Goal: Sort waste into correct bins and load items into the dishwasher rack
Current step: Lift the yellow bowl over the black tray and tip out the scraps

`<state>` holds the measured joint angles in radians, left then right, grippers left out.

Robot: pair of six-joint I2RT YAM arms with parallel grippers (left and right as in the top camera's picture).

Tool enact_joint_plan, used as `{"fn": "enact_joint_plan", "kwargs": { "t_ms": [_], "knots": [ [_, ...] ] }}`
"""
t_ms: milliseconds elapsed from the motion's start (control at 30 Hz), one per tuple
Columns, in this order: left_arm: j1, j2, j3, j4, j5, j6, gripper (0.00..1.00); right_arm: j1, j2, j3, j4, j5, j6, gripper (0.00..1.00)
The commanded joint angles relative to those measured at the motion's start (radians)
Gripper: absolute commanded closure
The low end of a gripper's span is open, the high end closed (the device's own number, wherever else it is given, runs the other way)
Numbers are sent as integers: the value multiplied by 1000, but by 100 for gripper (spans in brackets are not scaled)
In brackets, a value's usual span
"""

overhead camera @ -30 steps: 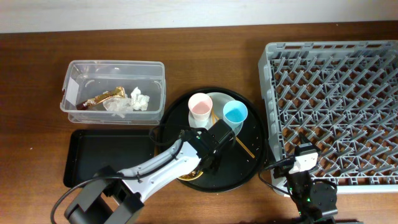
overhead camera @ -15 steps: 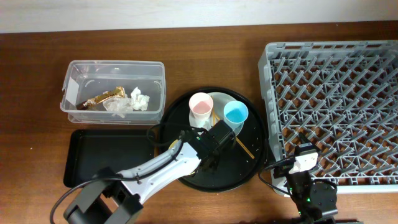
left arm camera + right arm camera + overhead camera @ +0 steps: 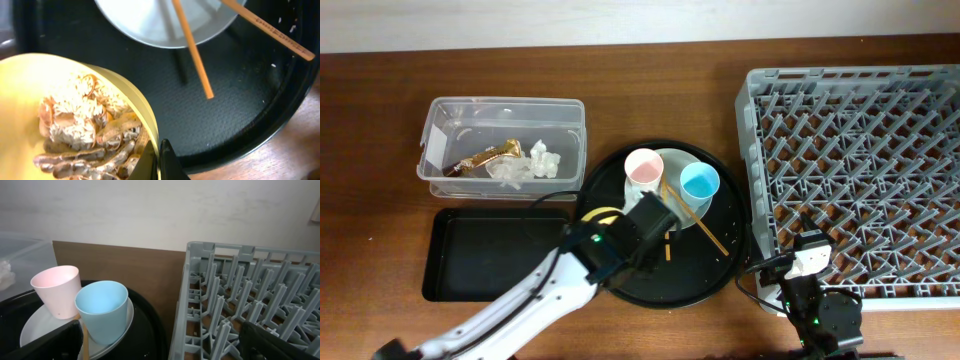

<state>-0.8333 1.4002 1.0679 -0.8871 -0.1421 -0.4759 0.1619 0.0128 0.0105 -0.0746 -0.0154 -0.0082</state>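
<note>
My left gripper (image 3: 625, 232) is shut on the rim of the yellow bowl (image 3: 602, 213), held over the left side of the large round black tray (image 3: 700, 275). In the left wrist view the fingers (image 3: 167, 162) pinch the bowl's rim (image 3: 145, 107), and beige food scraps (image 3: 85, 127) lie in the bowl. The pink cup (image 3: 643, 170) and blue cup (image 3: 699, 182) stand on the grey-green plate (image 3: 672, 160). Two chopsticks (image 3: 696, 216) lie across plate and tray. My right gripper (image 3: 160, 350) is open and empty, above the grey rack's front left corner.
The clear tub (image 3: 450, 115) at the back left holds white tissue (image 3: 535, 165) and the gold-brown wrapper (image 3: 485, 157). The shallow black rectangular tray (image 3: 490, 255) lies in front of it, left of the round tray. The rack's near edge (image 3: 200, 305) stands right of the cups.
My left gripper has carried the yellow bowl from the front of the round tray up and to the left. A chopstick that it covered now shows. The right arm has not moved.
</note>
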Motion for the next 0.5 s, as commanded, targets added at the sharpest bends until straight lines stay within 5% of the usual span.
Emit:
{"fn": "enact_joint_plan", "kwargs": {
  "t_ms": [0, 467],
  "knots": [
    [108, -109, 5, -62, 5, 25, 100, -6, -7, -5, -5, 9, -2, 2],
    [720, -211, -27, -124, 618, 465, 100, -6, -7, -5, -5, 9, -2, 2]
  ]
}}
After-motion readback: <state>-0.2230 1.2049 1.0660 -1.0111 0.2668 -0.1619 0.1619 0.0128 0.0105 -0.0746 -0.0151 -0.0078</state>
